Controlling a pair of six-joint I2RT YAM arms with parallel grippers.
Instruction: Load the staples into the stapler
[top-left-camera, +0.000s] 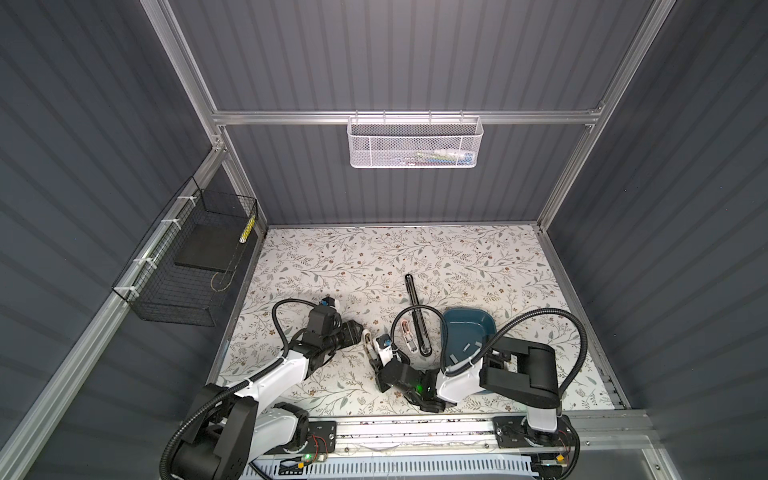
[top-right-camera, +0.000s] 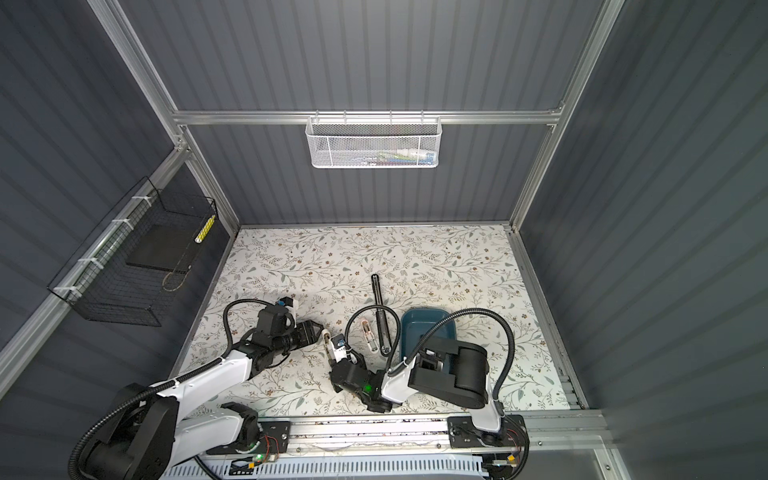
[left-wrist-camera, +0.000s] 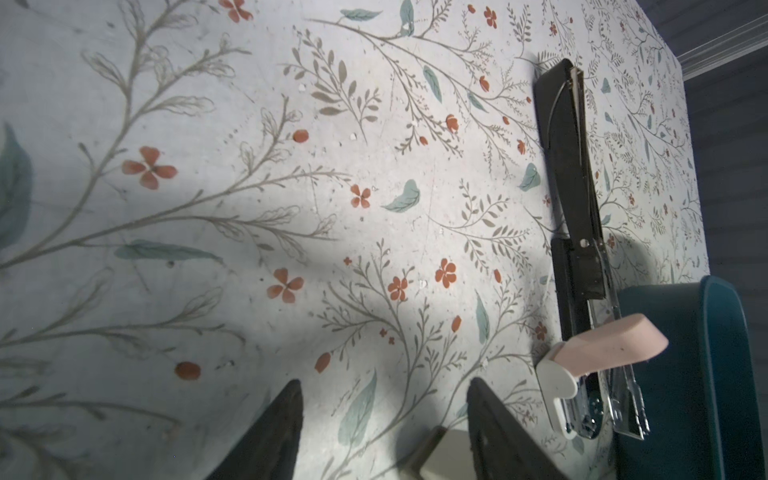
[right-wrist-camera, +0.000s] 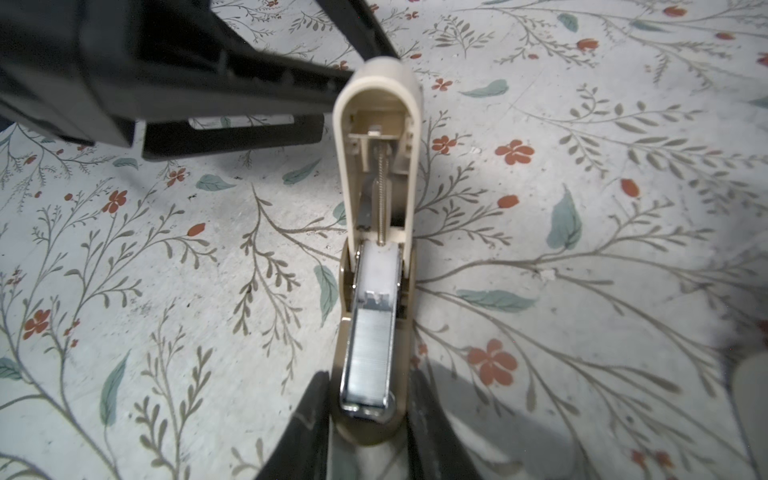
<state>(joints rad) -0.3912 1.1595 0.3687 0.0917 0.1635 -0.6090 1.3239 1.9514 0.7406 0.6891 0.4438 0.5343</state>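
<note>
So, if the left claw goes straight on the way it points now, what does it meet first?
Probably the raised lid of the beige stapler, just ahead of the left claw; depth is unclear.

Staples (right-wrist-camera: 368, 357) lie in the stapler (right-wrist-camera: 374, 104); the tray (top-left-camera: 478, 322) sits to its right.

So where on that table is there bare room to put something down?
The far strip of the floral table, between the back wall and the black stapler, is bare. So is the right side beyond the teal tray. The near middle is crowded: beige stapler, pink stapler, black stapler and tray.
</note>
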